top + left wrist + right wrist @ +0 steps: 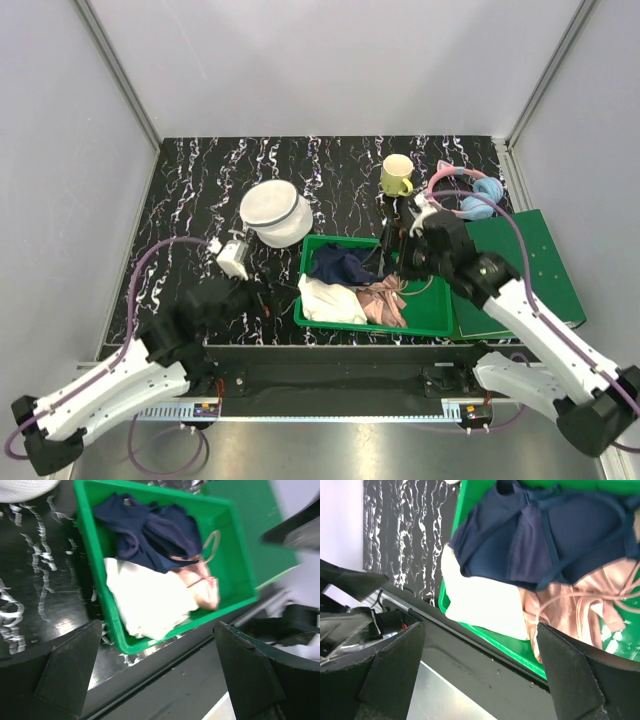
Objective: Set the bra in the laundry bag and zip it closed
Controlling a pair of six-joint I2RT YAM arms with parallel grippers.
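Two arms are reaching over a black marbled table (200, 180), one from each near corner. A flat green board (540, 270) is lying at the right edge, and just left of it a green bin (370, 328) is sitting near the middle of the near side. The white round laundry bag (275, 213) is resting on the table beyond the bin's far left corner, well apart from both tools; its two halves are looking closed together. The bra cannot be made out anywhere, and whether it is inside the bag is not clear.

Inside the bin, a navy garment (340, 265) is lying at the far side, a cream cloth (330, 300) at the near left and a pink satin piece (385, 300) at the near right. The left gripper (159, 635) is hovering left of the bin, fingers spread wide and grasping nothing. The right gripper (480, 630) is hanging over the bin's far right part, also released and empty. A yellow mug (396, 176) and pink-and-blue headphones (470, 195) are sitting at the far right.
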